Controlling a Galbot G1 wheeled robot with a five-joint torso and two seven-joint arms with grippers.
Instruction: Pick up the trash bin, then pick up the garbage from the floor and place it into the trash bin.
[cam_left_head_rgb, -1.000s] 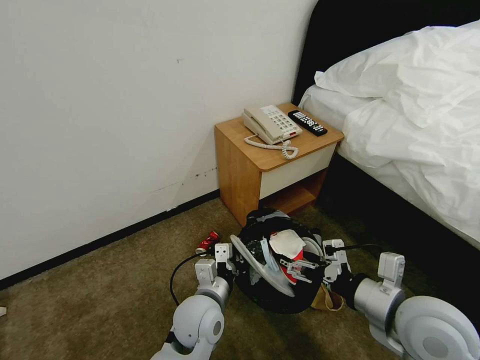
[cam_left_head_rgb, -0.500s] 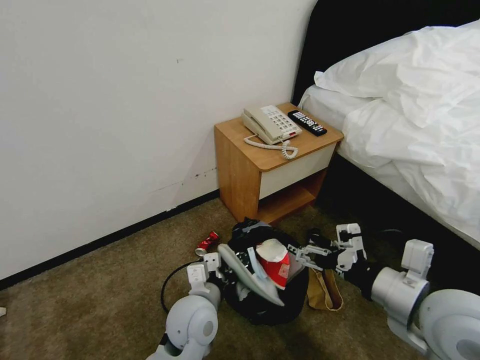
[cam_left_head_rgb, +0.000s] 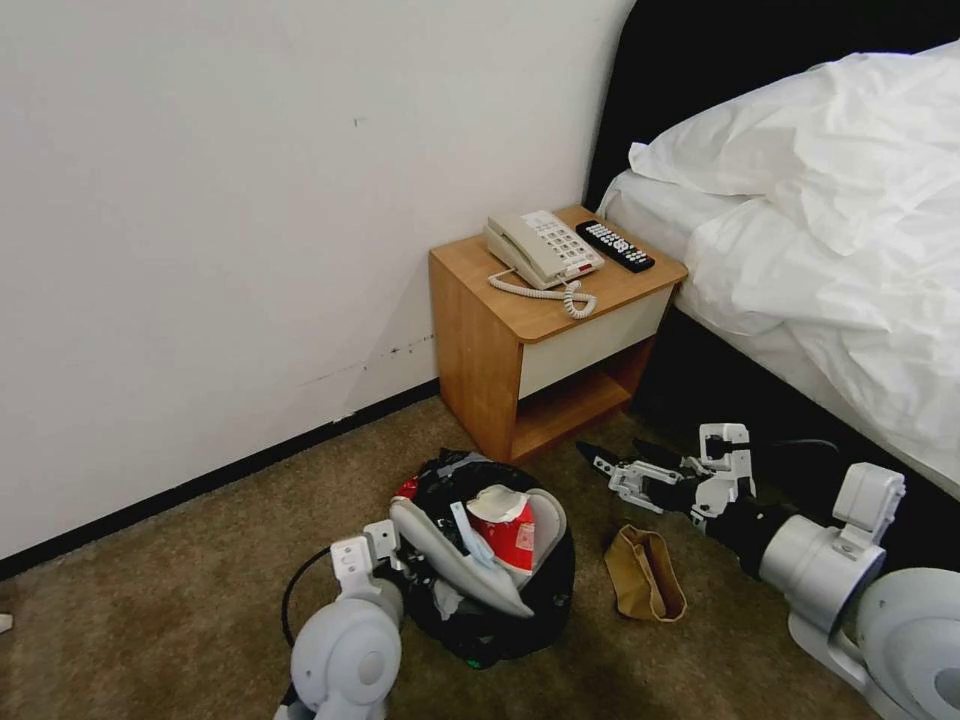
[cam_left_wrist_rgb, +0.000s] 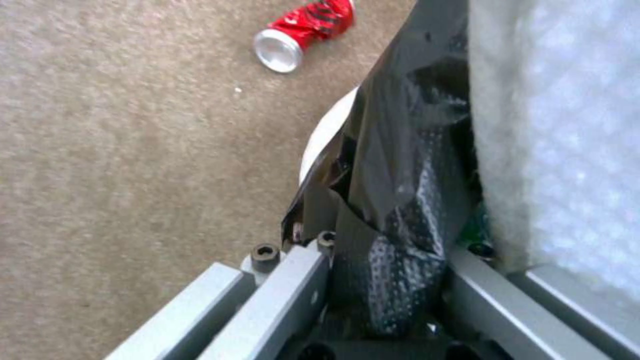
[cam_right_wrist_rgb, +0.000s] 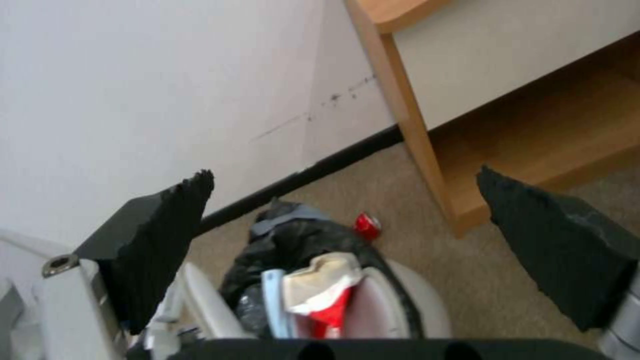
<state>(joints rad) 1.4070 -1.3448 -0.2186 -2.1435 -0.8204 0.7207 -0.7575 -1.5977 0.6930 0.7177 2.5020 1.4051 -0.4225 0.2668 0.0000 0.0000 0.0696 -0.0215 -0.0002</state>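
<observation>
The left gripper (cam_left_wrist_rgb: 393, 280) is clamped on the rim of the trash bin (cam_left_head_rgb: 545, 590) — in the left wrist view its two grey fingers (cam_left_wrist_rgb: 283, 295) close on the black liner (cam_left_wrist_rgb: 400, 200) folded over that rim, with a strip of the white bucket wall showing beside it. In the head view the bin sits low on the carpet (cam_left_head_rgb: 180, 590) just beside the left arm's wrist. It is stuffed: a white slipper (cam_left_head_rgb: 450, 555) leans across its mouth, a light-blue face mask (cam_left_head_rgb: 470, 530) lies against that, and a red packet (cam_left_head_rgb: 510, 530) with a torn white top stands behind them.

The right gripper (cam_left_head_rgb: 610, 460) hangs above the floor in front of the nightstand (cam_left_head_rgb: 500, 350), well apart from the bin, its black pads (cam_right_wrist_rgb: 167, 235) spread wide with nothing between them. A brown paper bag (cam_left_head_rgb: 645, 575) lies on the carpet between the bin and the right arm, just below the gripper. A crushed red can (cam_left_wrist_rgb: 303, 30) lies on its side on the carpet close to the bin's far edge, toward the wall.

On the nightstand rest a telephone (cam_left_head_rgb: 540, 248) and a black remote (cam_left_head_rgb: 614, 245) — the bed (cam_left_head_rgb: 820, 250) stands to its right.
</observation>
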